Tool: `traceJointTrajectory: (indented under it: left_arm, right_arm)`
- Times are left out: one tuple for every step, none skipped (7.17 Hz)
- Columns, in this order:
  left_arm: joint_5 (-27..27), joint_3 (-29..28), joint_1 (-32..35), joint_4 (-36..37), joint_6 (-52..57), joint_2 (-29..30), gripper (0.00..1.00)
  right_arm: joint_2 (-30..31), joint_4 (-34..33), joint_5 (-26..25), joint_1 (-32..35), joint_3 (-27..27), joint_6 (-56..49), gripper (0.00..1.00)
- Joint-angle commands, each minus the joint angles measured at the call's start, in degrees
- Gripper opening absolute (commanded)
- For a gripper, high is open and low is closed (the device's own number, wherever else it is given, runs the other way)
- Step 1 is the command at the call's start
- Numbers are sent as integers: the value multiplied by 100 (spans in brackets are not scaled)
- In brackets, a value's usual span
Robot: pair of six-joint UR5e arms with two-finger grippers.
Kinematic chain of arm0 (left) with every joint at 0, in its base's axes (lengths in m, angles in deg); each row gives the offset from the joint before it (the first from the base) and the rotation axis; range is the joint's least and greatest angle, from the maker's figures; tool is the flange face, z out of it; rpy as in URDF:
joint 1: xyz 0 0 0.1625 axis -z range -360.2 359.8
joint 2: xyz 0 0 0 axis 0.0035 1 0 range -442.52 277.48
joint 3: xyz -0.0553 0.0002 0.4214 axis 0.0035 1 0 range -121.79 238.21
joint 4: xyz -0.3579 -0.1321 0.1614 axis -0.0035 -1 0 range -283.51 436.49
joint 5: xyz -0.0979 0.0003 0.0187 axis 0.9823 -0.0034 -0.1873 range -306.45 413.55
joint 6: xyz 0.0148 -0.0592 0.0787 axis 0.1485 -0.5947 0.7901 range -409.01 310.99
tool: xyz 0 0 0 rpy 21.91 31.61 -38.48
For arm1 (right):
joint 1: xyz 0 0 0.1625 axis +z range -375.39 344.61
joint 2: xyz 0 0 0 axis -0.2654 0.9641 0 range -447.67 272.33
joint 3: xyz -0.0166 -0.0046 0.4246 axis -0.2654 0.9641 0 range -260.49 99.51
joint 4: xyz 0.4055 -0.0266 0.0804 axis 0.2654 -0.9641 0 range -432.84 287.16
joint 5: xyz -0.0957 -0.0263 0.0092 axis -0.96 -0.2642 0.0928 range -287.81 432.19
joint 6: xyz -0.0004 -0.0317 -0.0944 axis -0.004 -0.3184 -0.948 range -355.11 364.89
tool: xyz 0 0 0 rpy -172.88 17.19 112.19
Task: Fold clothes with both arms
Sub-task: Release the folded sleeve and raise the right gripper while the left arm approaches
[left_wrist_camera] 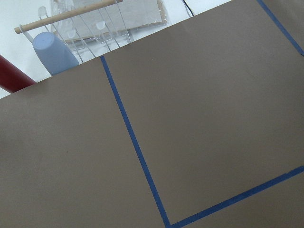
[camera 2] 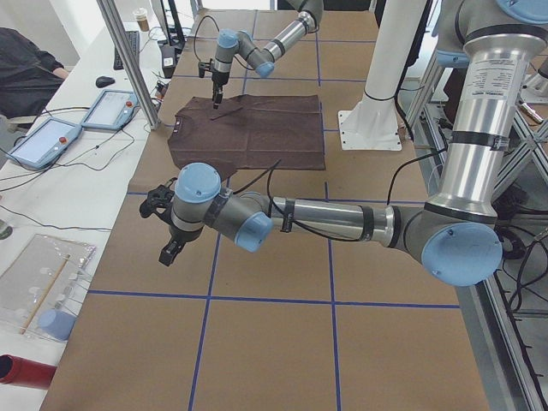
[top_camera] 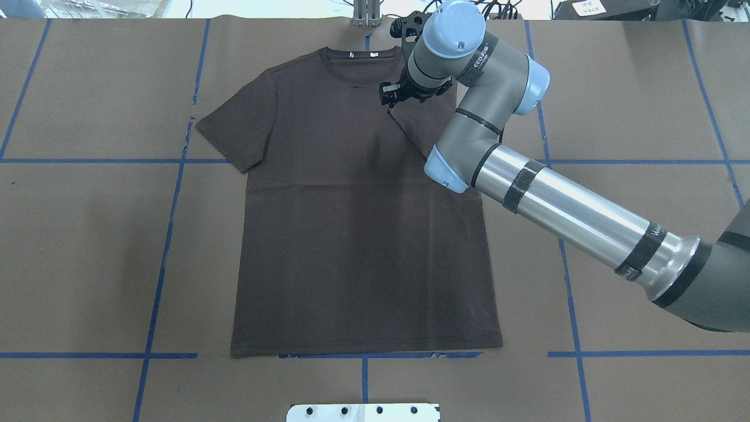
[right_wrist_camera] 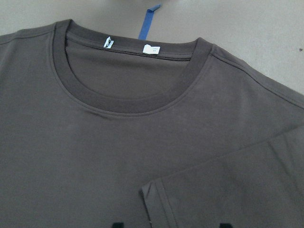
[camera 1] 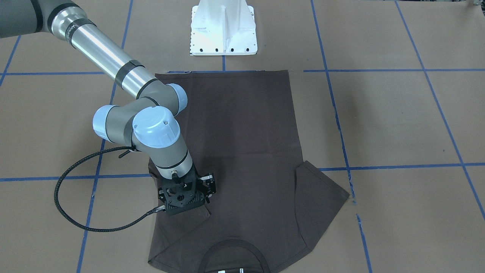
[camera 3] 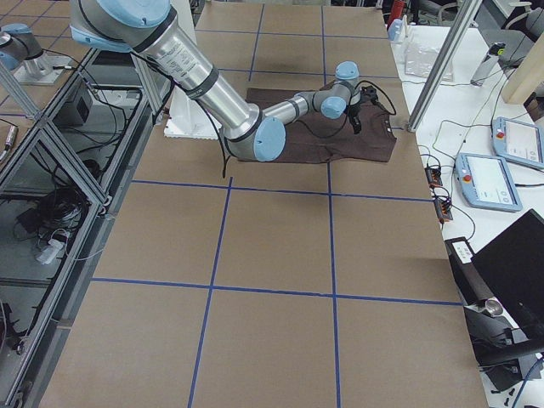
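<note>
The dark brown T-shirt (top_camera: 351,223) lies flat on the brown paper, chest up, collar (right_wrist_camera: 128,102) with white tags away from the robot. Its sleeve on the robot's right is folded inward onto the chest (camera 1: 189,220); the other sleeve (top_camera: 234,132) lies spread out. My right gripper (top_camera: 389,97) hovers just above the folded sleeve's hem corner (right_wrist_camera: 148,191). It is open, with two dark fingertips (right_wrist_camera: 116,223) apart at the bottom of the right wrist view and nothing between them. My left gripper (camera 2: 163,229) hangs over bare paper far from the shirt; I cannot tell whether it is open or shut.
The white base block (camera 1: 223,30) stands just beyond the shirt's hem. Blue tape lines cross the paper. Off the table's end are a clear rack with a blue cup (left_wrist_camera: 52,52), a red cylinder (left_wrist_camera: 12,78), teach pendants (camera 2: 47,141) and a seated person (camera 2: 26,68).
</note>
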Motion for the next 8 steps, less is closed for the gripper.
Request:
traceJointTrajectory:
  left_arm:
    - [-54, -17, -899, -320, -1622, 409, 100]
    - [-193, -35, -1278, -836, -2561, 445, 100]
    - [-595, -113, -1812, -1485, -3623, 472, 100]
    - [-1304, -149, -2322, -1761, -4461, 620, 100]
    - [-1946, -245, -2823, -1781, -4991, 874, 100]
    - [-2666, -533, -3272, -1799, -5649, 1242, 100]
    - [-3378, -692, -3694, -2017, -5821, 1376, 100]
    - [-3837, -1103, -4046, -2750, -6005, 1386, 100]
  right_arm:
    - [394, -1195, 1507, 608, -839, 52, 100]
    - [1215, -1690, 1950, 899, -1864, 43, 100]
    - [1719, -2078, 1972, 1032, -2483, 16, 100]
    - [1803, -2708, 1972, 1156, -2785, 7, 100]
    - [1821, -3350, 1937, 1235, -3084, -175, 100]
    - [2013, -3513, 1937, 1236, -3357, -430, 100]
    - [2267, -3479, 1954, 1253, -3577, -737, 100]
    - [2374, -3436, 1981, 1271, -3553, -1349, 100]
